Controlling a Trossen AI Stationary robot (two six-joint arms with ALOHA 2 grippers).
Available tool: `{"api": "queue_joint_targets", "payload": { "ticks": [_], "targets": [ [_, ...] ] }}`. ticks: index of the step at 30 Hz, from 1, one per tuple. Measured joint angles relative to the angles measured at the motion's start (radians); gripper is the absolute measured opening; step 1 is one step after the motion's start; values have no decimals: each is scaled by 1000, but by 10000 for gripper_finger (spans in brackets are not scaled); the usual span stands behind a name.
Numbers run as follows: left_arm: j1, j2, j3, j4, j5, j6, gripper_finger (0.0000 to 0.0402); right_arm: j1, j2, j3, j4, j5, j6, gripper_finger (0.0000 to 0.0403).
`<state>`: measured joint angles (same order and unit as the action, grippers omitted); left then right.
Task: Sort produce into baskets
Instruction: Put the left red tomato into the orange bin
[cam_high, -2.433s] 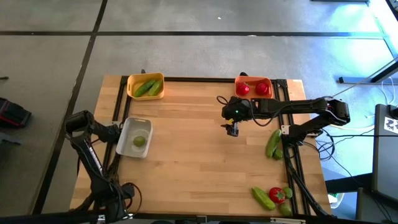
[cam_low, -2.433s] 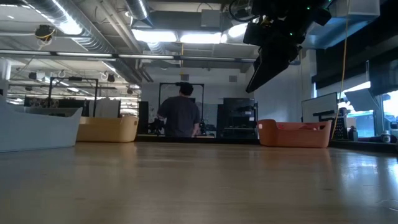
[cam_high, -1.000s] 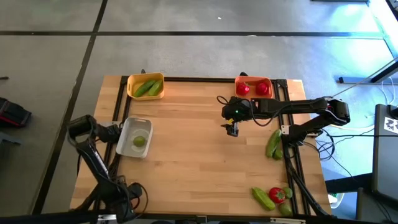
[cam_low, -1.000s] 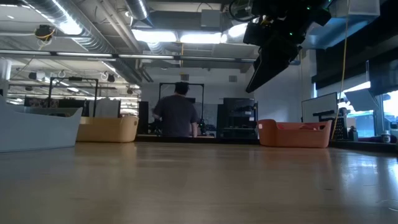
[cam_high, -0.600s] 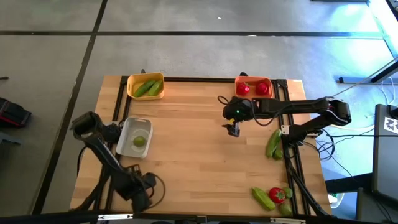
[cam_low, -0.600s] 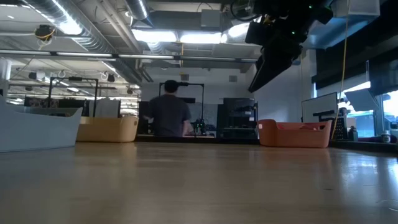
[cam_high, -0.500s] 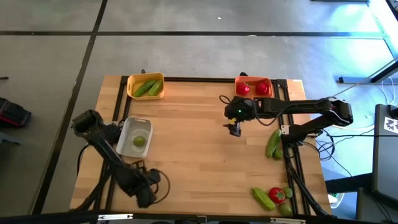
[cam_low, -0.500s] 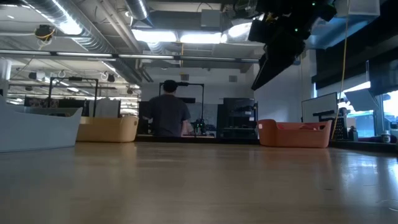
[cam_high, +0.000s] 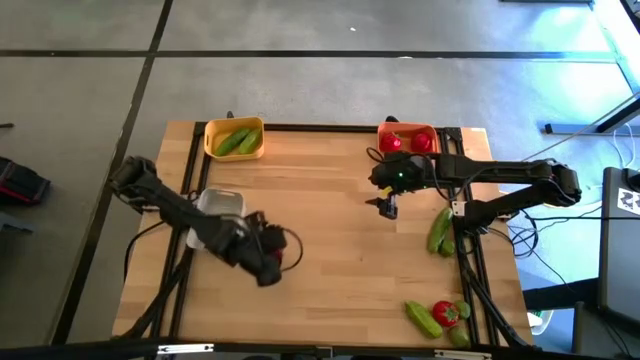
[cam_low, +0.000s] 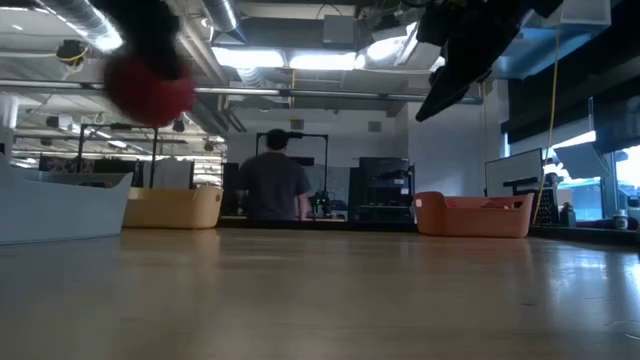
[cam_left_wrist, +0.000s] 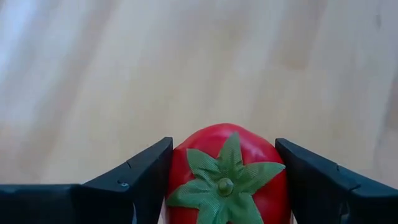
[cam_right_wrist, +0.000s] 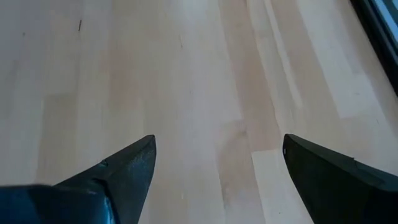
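Wood of the table (cam_high: 330, 250) fills part of what we see from above, and a dark frame runs round its edges. We find the left arm (cam_high: 170, 205) reaching from the left edge across the whitish tray (cam_high: 222, 202), which it partly hides, so we cannot tell what lies in the tray. The right arm (cam_high: 500, 180) stretches in from the right edge toward the far middle of the table.

At the far edge stand the yellow basket (cam_high: 234, 138), with green cucumber pieces (cam_high: 238, 141) in it, and the orange basket (cam_high: 408, 138), with red pieces (cam_high: 405, 143) in it. In the low view a person (cam_low: 273, 186) stands in the room beyond the table.

We see the left gripper (cam_high: 272, 258) above bare wood, left of the table's middle, its fingers (cam_left_wrist: 134, 177) pressed on either side of a red tomato (cam_left_wrist: 225, 174) with a green star top; in the low view the fruit hangs well above the table. The right gripper (cam_high: 388, 207) hovers just near of the orange basket, its fingers (cam_right_wrist: 118, 171) spread wide with only wood between them.

Against the right edge lie two green pieces (cam_high: 440, 230), and at the near right corner another cucumber (cam_high: 422, 318), a second tomato (cam_high: 446, 314) and a small green piece (cam_high: 462, 310) huddle together.
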<state>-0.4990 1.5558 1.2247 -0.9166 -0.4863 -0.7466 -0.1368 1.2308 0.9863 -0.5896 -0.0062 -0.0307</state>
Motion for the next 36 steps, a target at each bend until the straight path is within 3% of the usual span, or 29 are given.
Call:
{"api": "queue_joint_targets", "payload": {
  "ticks": [7,19,28,36],
  "targets": [
    [143,0,-13,186,-78,304,262,0,0,-36,60,-12,4,339],
    [374,74,-148,673,-43,741,262,-1,2,-283,484,-3,27,339],
    [503,285,-165,970,118,802,263,-1,21,-312,513,87,26,339],
    [534,378,-165,1080,127,830,263,-1,114,-312,599,91,1,339]
  ]
}}
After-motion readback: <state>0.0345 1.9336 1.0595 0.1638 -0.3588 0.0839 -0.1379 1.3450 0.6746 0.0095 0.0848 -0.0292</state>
